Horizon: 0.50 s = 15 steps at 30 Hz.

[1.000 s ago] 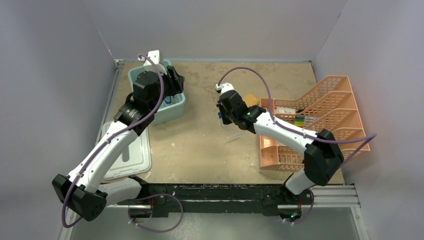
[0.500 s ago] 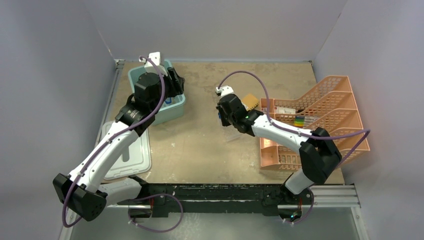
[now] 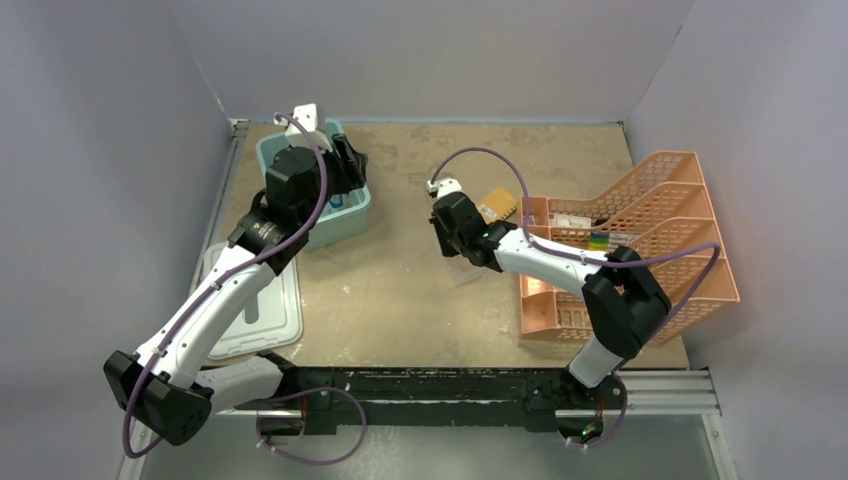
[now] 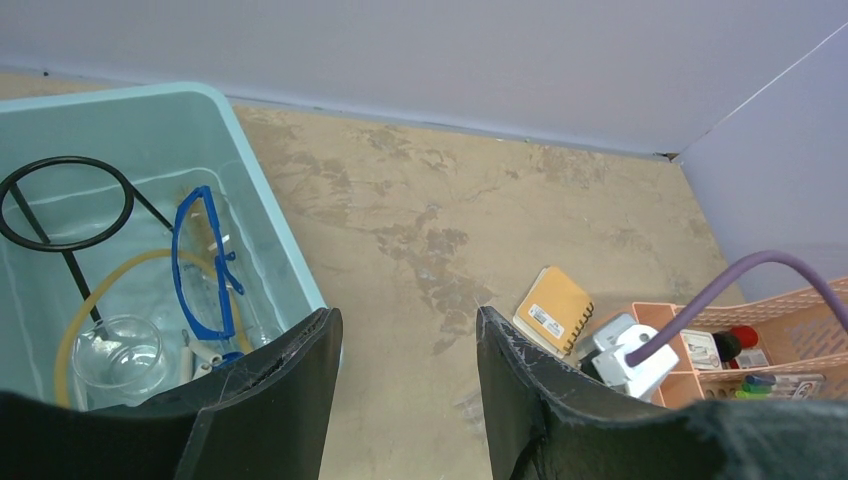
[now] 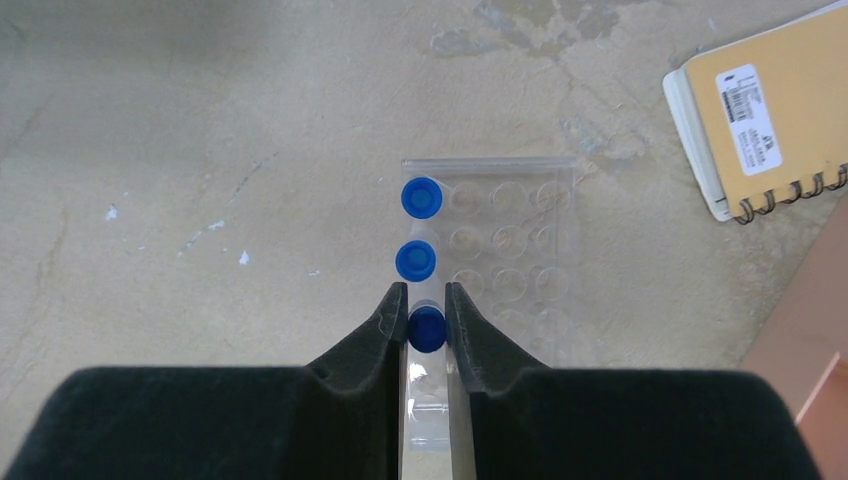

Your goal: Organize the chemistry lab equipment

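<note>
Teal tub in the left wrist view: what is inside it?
A black wire ring tripod, blue-framed clear goggles, amber tubing and a small beaker. The jaws of the left gripper cover its near corner.

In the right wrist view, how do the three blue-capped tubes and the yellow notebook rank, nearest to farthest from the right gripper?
1. Bottom blue-capped tube: inside the right gripper.
2. Middle blue-capped tube: just ahead, in the clear rack.
3. Top blue-capped tube: rack's far corner.
4. Yellow notebook: far upper right.

Our tan table [image 3: 400, 290] bears a teal tub [image 4: 270, 190], white lid [image 3: 265, 310], clear rack [image 5: 510, 250], spiral notebook [image 5: 770, 120] and orange mesh tray [image 3: 690, 240].
</note>
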Each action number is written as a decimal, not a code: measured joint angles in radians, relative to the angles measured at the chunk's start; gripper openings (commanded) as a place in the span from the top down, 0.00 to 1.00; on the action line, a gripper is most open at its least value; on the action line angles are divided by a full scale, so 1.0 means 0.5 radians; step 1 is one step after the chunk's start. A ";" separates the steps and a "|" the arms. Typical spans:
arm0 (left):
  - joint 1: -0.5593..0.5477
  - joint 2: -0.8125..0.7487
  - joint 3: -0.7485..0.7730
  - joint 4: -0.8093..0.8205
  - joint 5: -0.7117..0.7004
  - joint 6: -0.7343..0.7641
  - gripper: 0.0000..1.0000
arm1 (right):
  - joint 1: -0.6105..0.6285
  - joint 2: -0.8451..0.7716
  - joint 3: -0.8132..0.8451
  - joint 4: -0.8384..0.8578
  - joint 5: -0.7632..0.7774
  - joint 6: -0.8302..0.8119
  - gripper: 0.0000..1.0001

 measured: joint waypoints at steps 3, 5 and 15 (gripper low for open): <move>0.000 -0.009 -0.015 0.010 -0.002 -0.001 0.49 | 0.001 0.050 0.003 0.014 0.000 -0.001 0.74; 0.000 -0.011 -0.027 0.012 -0.003 -0.001 0.49 | 0.002 0.050 0.005 0.008 -0.002 0.000 0.70; 0.000 -0.011 -0.033 0.031 -0.003 -0.014 0.49 | 0.002 0.047 0.021 -0.097 -0.061 0.034 0.44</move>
